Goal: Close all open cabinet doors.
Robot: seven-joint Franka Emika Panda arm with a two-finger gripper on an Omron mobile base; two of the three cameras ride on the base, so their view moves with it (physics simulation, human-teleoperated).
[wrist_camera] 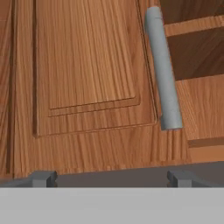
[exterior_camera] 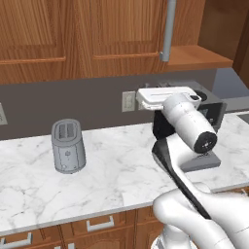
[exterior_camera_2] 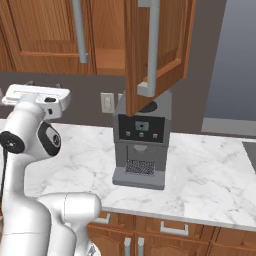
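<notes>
An open cabinet door (exterior_camera_2: 167, 45) stands swung out from the wall above the coffee machine (exterior_camera_2: 140, 145), its grey bar handle (exterior_camera_2: 151, 50) facing the room. The cabinet behind it shows a bare shelf (exterior_camera: 199, 56). Left of the opening is a shut cabinet door (wrist_camera: 87, 65) with its own grey handle (wrist_camera: 162, 70). My gripper (wrist_camera: 112, 179) is open, with nothing between its fingertips (wrist_camera: 43, 178), and faces the lower part of that shut door. The white hand (exterior_camera: 165, 96) hovers below the cabinets, in front of the coffee machine.
A grey toaster (exterior_camera: 68, 146) stands on the marble counter (exterior_camera: 116, 170) at the left. A wall outlet (exterior_camera: 128, 101) sits on the dark backsplash. Drawer fronts with short handles (exterior_camera_2: 174, 229) run below the counter edge.
</notes>
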